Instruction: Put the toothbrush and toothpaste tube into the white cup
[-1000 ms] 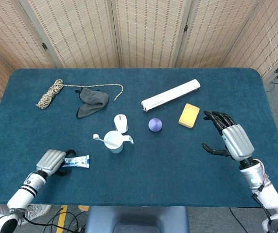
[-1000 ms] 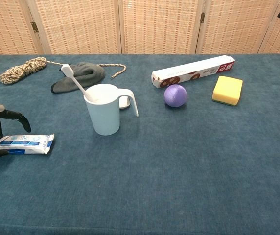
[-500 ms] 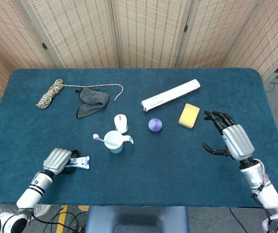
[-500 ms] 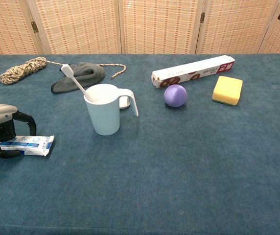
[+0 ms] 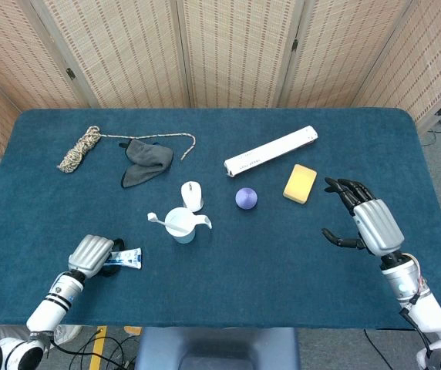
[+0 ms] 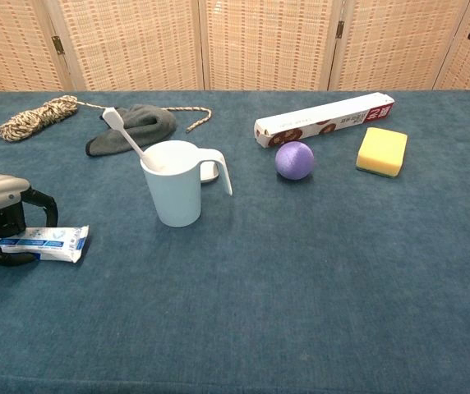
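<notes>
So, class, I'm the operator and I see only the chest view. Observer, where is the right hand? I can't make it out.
Observer: The head view shows the right hand over the table's right side, nearer the robot than the yellow sponge, fingers apart, holding nothing.
Operator: What's the white thing behind the cup?
Observer: A small white oval object, lying just beyond the white cup.
Operator: And the left hand, cut off at my edge?
Observer: The left hand covers the toothpaste tube's left end.

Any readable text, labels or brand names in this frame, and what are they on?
None can be read.
Toothpaste tube: blue print on white, too blurred to read.
Long white box: small dark markings and a red end, too small to read.
Nothing else carries visible print.
</notes>
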`<action>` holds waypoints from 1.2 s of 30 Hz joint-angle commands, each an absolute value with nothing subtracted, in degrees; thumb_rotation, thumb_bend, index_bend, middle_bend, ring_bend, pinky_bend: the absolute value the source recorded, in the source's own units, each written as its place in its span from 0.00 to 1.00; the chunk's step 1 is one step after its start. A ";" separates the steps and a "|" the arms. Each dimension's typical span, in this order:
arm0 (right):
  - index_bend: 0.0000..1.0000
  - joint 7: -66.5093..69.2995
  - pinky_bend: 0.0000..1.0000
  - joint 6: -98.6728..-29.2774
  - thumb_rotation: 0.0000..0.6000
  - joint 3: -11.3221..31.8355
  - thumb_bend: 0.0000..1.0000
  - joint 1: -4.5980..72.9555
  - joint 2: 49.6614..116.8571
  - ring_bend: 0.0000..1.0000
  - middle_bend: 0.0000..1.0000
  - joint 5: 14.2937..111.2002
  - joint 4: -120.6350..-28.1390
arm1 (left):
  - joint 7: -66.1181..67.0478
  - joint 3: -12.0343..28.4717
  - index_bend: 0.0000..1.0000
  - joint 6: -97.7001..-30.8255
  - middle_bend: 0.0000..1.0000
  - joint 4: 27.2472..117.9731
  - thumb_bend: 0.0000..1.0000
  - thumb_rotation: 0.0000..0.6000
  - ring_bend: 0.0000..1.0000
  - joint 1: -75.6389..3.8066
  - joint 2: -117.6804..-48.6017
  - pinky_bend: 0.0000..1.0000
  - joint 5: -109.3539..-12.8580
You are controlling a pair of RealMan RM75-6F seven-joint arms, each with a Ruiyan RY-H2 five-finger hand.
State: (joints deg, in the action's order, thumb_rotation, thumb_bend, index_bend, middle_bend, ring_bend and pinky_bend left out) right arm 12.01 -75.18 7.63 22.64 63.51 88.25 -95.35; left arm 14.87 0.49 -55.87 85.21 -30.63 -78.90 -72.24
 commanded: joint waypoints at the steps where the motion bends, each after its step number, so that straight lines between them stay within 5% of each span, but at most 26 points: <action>1: 0.00 11.98 0.16 -75.24 1.00 7.62 0.21 22.57 63.46 0.13 0.25 88.24 -95.42 | 13.39 0.96 0.56 -57.51 1.00 84.28 0.35 1.00 0.97 -30.04 -79.32 0.97 -73.22; 12: 0.00 12.16 0.16 -76.21 1.00 7.78 0.21 21.99 63.38 0.13 0.25 88.14 -95.73 | -5.27 6.00 0.64 -62.36 1.00 84.01 0.39 1.00 0.99 -27.75 -74.68 0.99 -74.87; 27: 0.00 11.87 0.16 -77.32 1.00 8.04 0.21 21.47 63.06 0.13 0.25 88.43 -96.82 | -49.54 17.07 0.69 -56.19 1.00 81.89 0.44 1.00 0.99 -29.76 -70.99 0.99 -73.61; 36: 0.00 11.69 0.16 -77.57 1.00 8.17 0.21 21.38 62.94 0.13 0.25 88.64 -97.20 | -55.06 19.08 0.68 -53.86 1.00 82.90 0.44 1.00 0.99 -34.37 -71.54 0.99 -76.89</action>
